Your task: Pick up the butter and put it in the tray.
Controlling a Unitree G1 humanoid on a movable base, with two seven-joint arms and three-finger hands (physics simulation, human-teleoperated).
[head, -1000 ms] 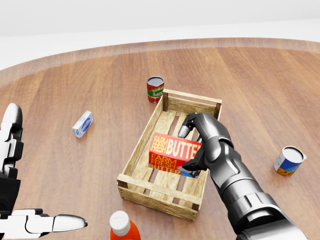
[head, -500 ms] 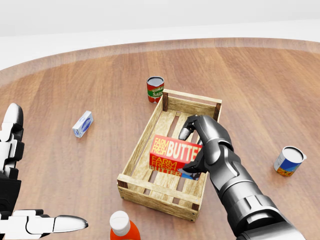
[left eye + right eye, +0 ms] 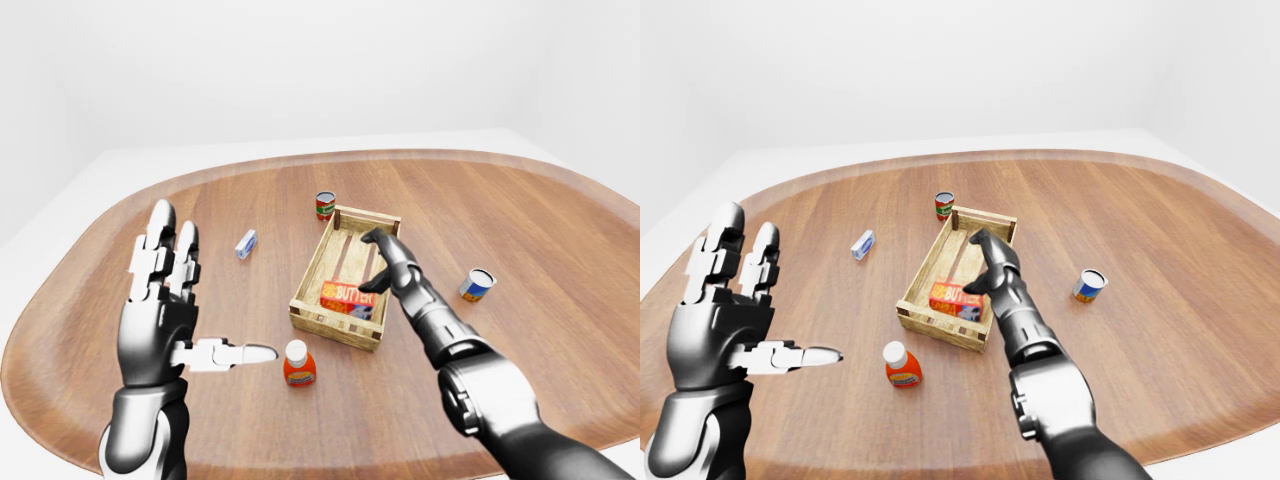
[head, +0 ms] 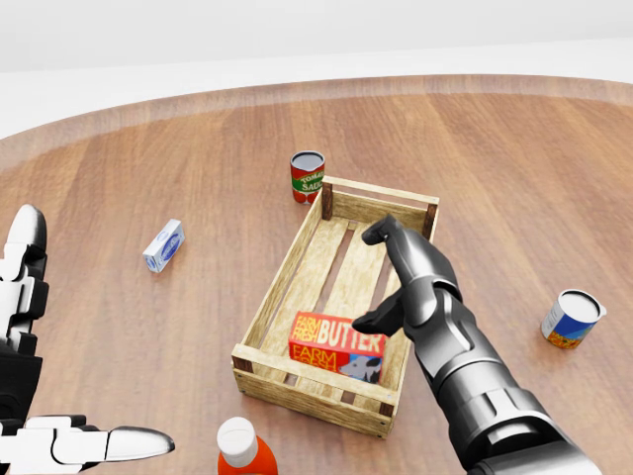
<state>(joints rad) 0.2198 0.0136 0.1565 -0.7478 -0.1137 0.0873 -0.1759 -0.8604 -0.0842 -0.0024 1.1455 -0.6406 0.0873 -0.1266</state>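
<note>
Butter (image 4: 336,346) lies in the tray (image 4: 269,301), a light stiff carton best pinched across its long sides, right hand (image 4: 410,282) open above it.

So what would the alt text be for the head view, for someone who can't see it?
A red butter box lies inside a wooden tray on a round wooden table, with the robot's right hand open just above it. Around the tray stand a tomato sauce can, a small white carton, another can and an orange bottle.
</note>
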